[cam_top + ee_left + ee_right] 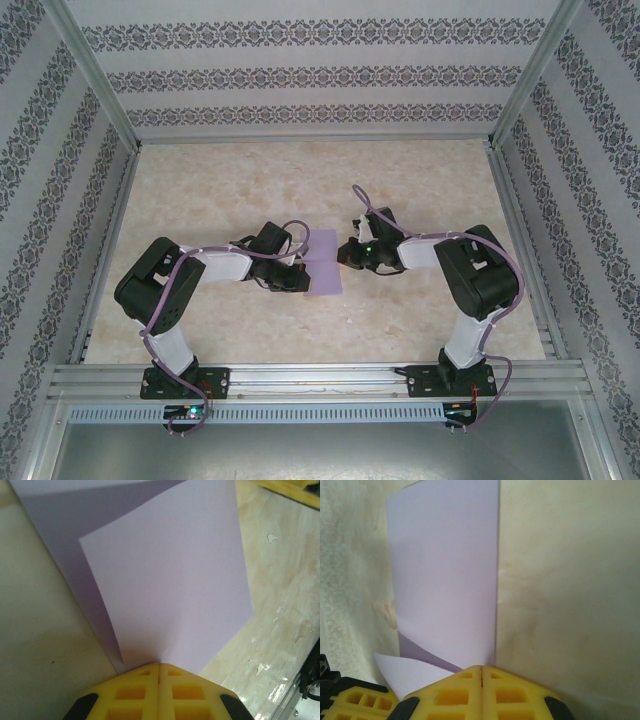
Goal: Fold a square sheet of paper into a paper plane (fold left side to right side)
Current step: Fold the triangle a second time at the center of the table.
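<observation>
A pale marbled surface (200,190) between patterned walls (60,150) carries the thin, matte, lilac square sheet of paper (324,266) at its middle, half folded, one flap arching loosely over the other. The left tool (159,667) is pressed together on one edge of it, and the right tool (481,669) is likewise shut at the opposite edge. Light, limp and easily creased, it probably wants gentle holds at corners or edges.
</observation>
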Motion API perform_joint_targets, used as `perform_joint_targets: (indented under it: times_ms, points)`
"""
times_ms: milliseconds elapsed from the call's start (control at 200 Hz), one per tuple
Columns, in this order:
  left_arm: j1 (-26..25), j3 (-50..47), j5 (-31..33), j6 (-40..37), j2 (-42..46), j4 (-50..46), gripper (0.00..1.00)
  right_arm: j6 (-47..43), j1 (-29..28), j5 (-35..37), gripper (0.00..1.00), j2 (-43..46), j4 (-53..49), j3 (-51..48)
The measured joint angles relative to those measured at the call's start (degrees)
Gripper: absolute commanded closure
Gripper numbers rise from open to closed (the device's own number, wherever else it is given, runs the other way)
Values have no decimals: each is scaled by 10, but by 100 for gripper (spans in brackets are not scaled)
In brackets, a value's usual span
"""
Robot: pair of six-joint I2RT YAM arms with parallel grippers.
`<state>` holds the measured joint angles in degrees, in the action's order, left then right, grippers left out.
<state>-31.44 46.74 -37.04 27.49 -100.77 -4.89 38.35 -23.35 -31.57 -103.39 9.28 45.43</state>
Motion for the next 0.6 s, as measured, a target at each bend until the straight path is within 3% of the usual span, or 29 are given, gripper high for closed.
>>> perform_joint_targets:
  times_ms: [255, 600]
  points:
    - [0, 0, 0, 0, 0, 0, 97, -8, 12, 42, 100, 64, -35, -8]
    - [0, 0, 0, 0, 0, 0, 97, 55, -84, 50, 100, 123, -11, -55]
